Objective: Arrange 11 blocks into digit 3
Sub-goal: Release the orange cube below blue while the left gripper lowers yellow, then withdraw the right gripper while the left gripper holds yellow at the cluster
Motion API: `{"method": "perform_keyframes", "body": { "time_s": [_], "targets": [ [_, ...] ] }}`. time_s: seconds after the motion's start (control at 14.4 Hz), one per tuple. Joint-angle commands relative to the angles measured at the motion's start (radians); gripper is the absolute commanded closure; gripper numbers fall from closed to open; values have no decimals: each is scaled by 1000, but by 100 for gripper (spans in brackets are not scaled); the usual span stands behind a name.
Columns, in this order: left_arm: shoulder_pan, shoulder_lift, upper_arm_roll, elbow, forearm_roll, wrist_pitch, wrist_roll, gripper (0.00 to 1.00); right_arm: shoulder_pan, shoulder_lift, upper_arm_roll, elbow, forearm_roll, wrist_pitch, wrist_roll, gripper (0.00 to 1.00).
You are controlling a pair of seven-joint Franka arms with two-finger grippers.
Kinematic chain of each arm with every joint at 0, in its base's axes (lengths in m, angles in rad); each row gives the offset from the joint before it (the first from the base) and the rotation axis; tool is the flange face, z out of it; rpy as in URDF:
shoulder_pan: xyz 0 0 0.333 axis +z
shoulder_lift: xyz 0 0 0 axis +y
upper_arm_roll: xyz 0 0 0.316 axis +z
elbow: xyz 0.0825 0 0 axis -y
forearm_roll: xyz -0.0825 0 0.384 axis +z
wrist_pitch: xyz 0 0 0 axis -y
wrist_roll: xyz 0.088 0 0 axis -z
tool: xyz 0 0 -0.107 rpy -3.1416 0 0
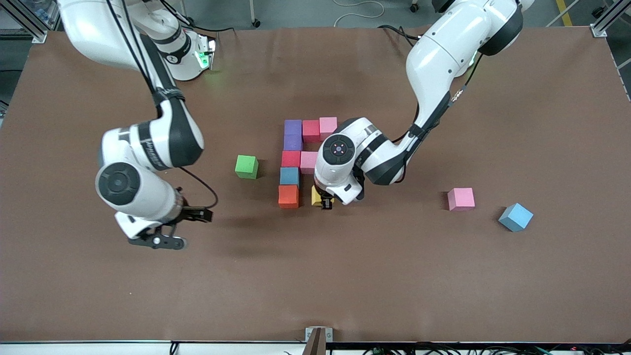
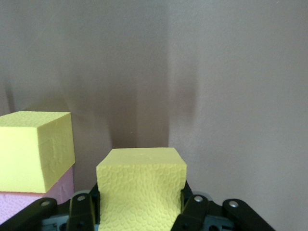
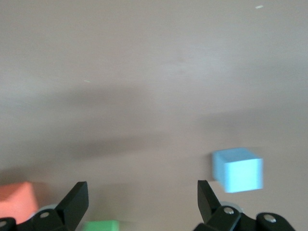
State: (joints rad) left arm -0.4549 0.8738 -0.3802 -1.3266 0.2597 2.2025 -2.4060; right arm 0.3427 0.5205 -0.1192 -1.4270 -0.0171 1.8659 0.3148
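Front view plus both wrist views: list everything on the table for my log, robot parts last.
purple blocks: 2, purple, cluster's farthest end
red blocks: 2, red, in cluster
pink blocks: 3, pink, two in cluster, one loose toward left arm's end
blue blocks: 3, blue, one in cluster, one loose beside the loose pink, one loose by the right gripper
orange block: 1, orange, cluster's nearest end
yellow blocks: 2, yellow, one gripped beside orange, one against a pink
green cube: 1, green, beside cluster
table: 1, brown
left gripper: shut on yellow block
right gripper: open, moving over bare table
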Motion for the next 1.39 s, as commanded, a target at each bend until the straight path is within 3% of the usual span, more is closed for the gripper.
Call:
{"method": "perform_keyframes", "body": {
  "time_s": [0.0,0.49,0.76,1.32],
  "targets": [
    [-31,-6,21,-11,38,17,-44,75,-63,-149,16,-150,-30,-20,-130,0],
    [-74,11,52,0,73,46,-65,75,-238,-289,16,-139,-37,-204,-384,0],
    [-125,25,104,24,69,49,-99,75,-272,-292,16,-9,-43,-378,-387,0],
    [-136,44,119,47,70,125,-124,75,-326,-297,19,37,-47,-412,-402,0]
  ]
}}
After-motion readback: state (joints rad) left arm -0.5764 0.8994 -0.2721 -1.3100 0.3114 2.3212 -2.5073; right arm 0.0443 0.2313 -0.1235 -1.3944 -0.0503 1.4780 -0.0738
